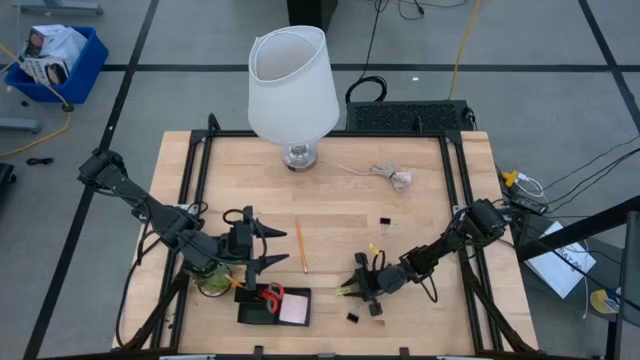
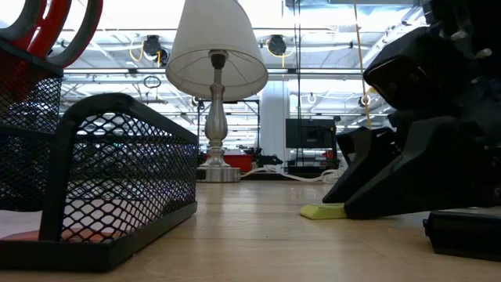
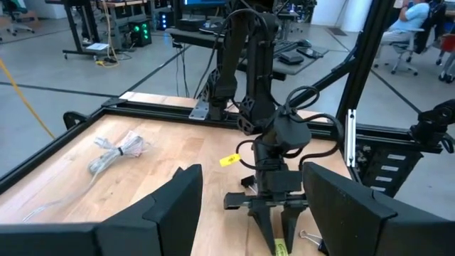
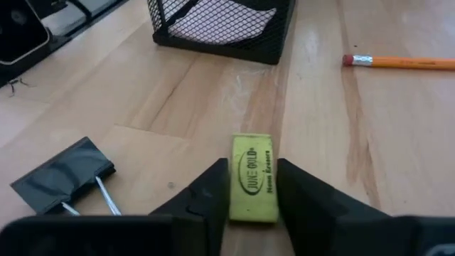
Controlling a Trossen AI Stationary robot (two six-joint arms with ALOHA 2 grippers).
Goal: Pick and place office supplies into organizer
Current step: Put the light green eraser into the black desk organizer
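Observation:
A yellow eraser [image 4: 252, 174] lies flat on the table with my right gripper [image 4: 252, 188] shut on it, right of the organizer [image 1: 258, 312]. That black mesh organizer holds red-handled scissors [image 1: 272, 294] and a pink sticky-note pad [image 1: 294, 310]. My left gripper [image 1: 262, 247] hovers open above the table just beyond the organizer and touches nothing. An orange pencil [image 1: 300, 245] lies on the wood between the two grippers. Black binder clips [image 1: 385, 221] [image 4: 67, 178] lie loose on the table. My right gripper pinches the eraser's two long sides [image 4: 236, 195] between its two fingers, at the end nearer the wrist. The fingers [image 4: 206, 188] slant down from the table's right side and lie along the eraser. The eraser rests flat on the table, printed face up.
A white lamp [image 1: 293, 85] stands at the table's far middle, a pale cable bundle [image 1: 392, 176] to its right. A small green plant [image 1: 214, 283] sits left of the organizer. A small yellow tag is attached to my right gripper's cable. Bare wood spreads across the middle.

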